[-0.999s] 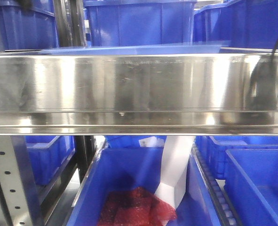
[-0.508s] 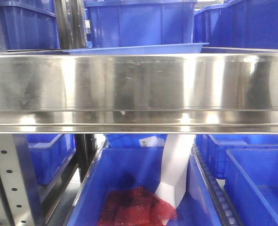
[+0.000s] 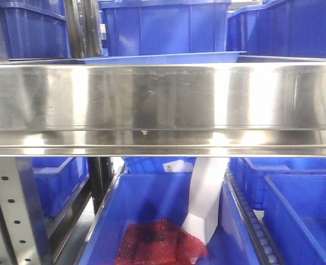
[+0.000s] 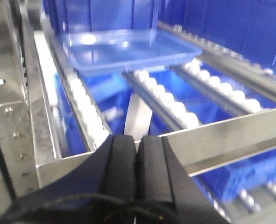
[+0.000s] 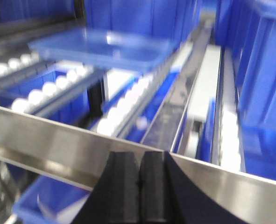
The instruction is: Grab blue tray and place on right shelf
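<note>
Tray bearing: we see the blue tray [image 4: 128, 49] ahead of both end effectors, resting on the right shelf [image 3: 163, 105] rollers.
Left end effector [image 4: 137, 154]: pads pressed together, empty.
Right end effector [image 5: 138, 179]: the same.
Nearer arm: we cannot tell.

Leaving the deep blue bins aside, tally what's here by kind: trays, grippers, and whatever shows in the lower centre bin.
blue tray: 1
Grippers, fingers together: 2 (left gripper, right gripper)
red mesh bundle: 1
white strip: 1
Total: 5
</note>
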`<control>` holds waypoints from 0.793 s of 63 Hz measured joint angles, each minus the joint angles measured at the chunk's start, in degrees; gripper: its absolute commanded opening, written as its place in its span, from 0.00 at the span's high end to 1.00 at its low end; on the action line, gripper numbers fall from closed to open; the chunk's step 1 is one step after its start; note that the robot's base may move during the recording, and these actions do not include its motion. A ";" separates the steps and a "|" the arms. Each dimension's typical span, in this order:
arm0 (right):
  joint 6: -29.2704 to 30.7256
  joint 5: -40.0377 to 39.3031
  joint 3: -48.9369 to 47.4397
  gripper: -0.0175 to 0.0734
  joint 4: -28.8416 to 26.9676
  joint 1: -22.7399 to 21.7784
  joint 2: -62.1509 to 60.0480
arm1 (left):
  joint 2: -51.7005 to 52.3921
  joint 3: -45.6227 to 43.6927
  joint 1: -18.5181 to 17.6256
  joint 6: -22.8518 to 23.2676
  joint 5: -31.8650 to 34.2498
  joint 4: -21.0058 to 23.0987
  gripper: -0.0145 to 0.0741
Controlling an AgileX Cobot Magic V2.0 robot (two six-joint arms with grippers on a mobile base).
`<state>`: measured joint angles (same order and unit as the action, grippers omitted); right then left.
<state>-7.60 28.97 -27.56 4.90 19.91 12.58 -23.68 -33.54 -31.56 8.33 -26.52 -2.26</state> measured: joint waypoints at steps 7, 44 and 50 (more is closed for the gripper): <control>0.00 -4.49 3.23 0.75 0.11 0.00 -3.54 | 2.71 2.63 0.00 0.00 2.48 0.00 0.89; 0.36 -6.32 4.49 0.75 0.54 0.00 -3.78 | 3.47 3.75 1.17 0.00 3.88 -0.84 0.89; 0.36 -6.32 4.49 0.75 0.54 0.00 -3.78 | 6.12 6.68 5.85 -0.10 4.73 -0.45 0.89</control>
<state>-7.24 22.65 -23.07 5.44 19.91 8.80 -17.56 -26.86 -25.71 8.24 -21.79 -2.71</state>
